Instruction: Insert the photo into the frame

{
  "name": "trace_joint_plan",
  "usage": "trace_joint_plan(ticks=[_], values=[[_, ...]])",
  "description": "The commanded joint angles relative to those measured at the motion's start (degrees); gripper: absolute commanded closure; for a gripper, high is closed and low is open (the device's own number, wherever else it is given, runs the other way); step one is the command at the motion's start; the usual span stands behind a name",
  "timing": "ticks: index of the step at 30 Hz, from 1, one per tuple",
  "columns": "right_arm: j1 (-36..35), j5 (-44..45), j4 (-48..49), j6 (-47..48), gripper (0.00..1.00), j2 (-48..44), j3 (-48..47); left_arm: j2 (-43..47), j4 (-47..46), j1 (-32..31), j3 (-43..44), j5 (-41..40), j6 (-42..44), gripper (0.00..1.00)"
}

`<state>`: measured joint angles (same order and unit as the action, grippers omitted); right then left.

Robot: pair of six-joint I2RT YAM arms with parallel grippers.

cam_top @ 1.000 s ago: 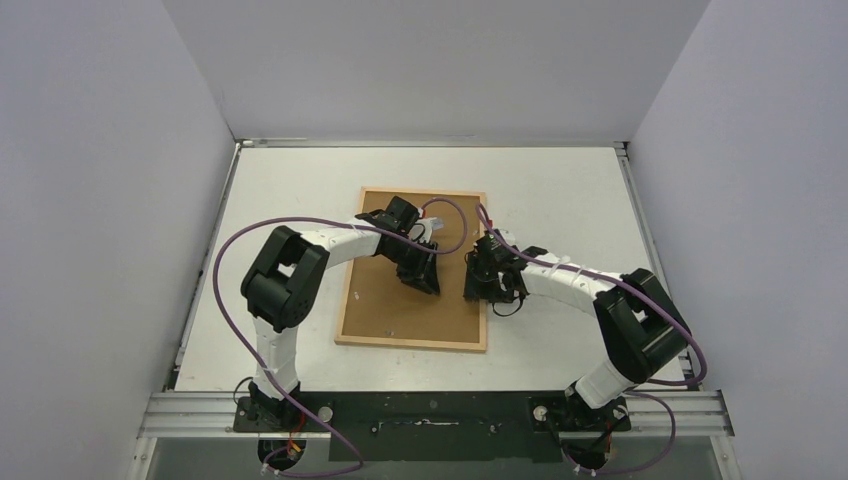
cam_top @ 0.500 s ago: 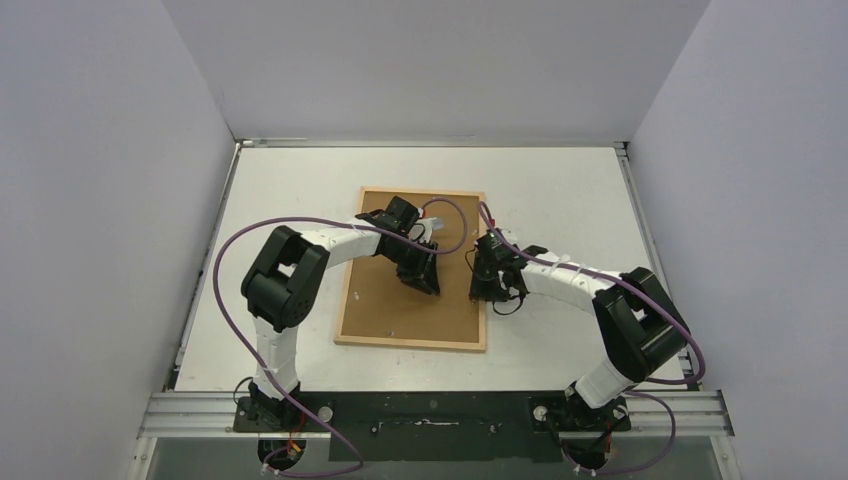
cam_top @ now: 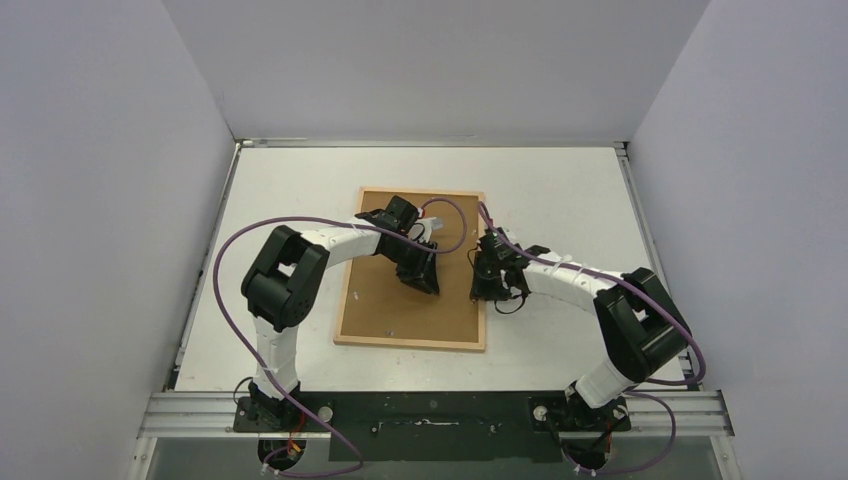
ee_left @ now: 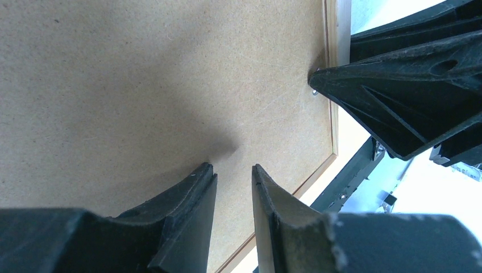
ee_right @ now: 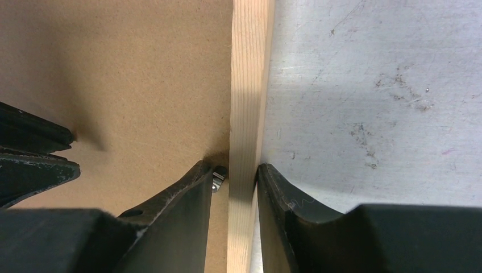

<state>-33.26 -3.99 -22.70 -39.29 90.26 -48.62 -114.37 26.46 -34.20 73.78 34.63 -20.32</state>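
A: Nearest item first. What has altered at the right gripper [ee_right: 234,166]?

B: Its jaws stood wider a second ago. They have drawn in and now pinch the right-hand bar of the thin light-wood rectangular picture frame [ee_right: 250,68]. One finger is on the inner side, the other on the side of the scuffed grey table [ee_right: 369,85]. The head has not shifted sideways.

A: Anything beside the inner finger?

B: A small metal retaining tab [ee_right: 217,177] lies just beside it, at the edge of the flat brown fibreboard backing board [ee_right: 125,74].

A: The left gripper [ee_left: 232,166]?

B: Unmoved. Its fingers are narrowly parted with nothing between them, tips down over the board, inboard of the right bar. I cannot tell whether they press on it.

A: Position of the frame?

B: Flat on the table between the two arms, back upward, with the board seated inside its bars. It has not shifted.

A: And the glossy colour photo?

B: Not visible in any view. If it is in place it lies beneath the board; I cannot confirm that.

A: Significance for the task?

B: In my judgement, the right arm now steadies the frame by its bar while the left minds the board. That points to work at the tab, though fastening or releasing is not settled. The risk is that lifting by the one bar tips the board loose.
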Motion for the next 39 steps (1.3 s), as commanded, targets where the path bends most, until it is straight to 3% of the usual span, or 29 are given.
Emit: trace_joint_plan(ticks=[1, 10, 15, 24, 28, 32, 34, 37, 39], values=[[-0.5, -3.5, 1.3, 3.3, 0.76, -0.9, 2.4, -2.0, 2.5, -0.2, 0.8, -3.4, 1.8, 0.71], [2.4, -7.1, 1.1, 3.8, 0.83, -3.3, 5.4, -2.3, 2.9, -0.1, 0.9, -4.6, 1.5, 0.71], [3.7, -8.4, -0.6, 4.5, 0.71, -3.4, 5.2, -2.4, 2.9, 0.0, 1.0, -4.8, 1.4, 0.71], [4.3, -12.3, -3.4, 8.3, 0.7, -2.9, 4.9, -2.5, 2.8, 0.1, 0.9, -5.0, 1.4, 0.71], [4.7, -14.1, -5.2, 10.7, 0.76, -2.2, 4.8, -2.8, 2.6, 0.3, 1.1, -5.1, 1.2, 0.71], [5.9, -15.6, -5.3, 11.4, 0.93, -2.1, 4.9, -3.0, 2.5, 0.4, 1.3, -5.1, 1.2, 0.71], [6.5, -16.5, -5.1, 11.7, 0.96, -2.3, 4.7, -2.9, 2.5, 0.4, 1.5, -5.1, 1.2, 0.71], [7.5, -16.9, -5.0, 11.6, 0.96, -2.6, 4.0, -2.1, 2.5, 0.7, 1.9, -4.3, 0.7, 0.71], [8.1, -15.8, -5.1, 10.9, 0.86, -3.1, 2.8, -0.8, 2.5, 1.3, 2.7, -2.9, 0.0, 0.68]])
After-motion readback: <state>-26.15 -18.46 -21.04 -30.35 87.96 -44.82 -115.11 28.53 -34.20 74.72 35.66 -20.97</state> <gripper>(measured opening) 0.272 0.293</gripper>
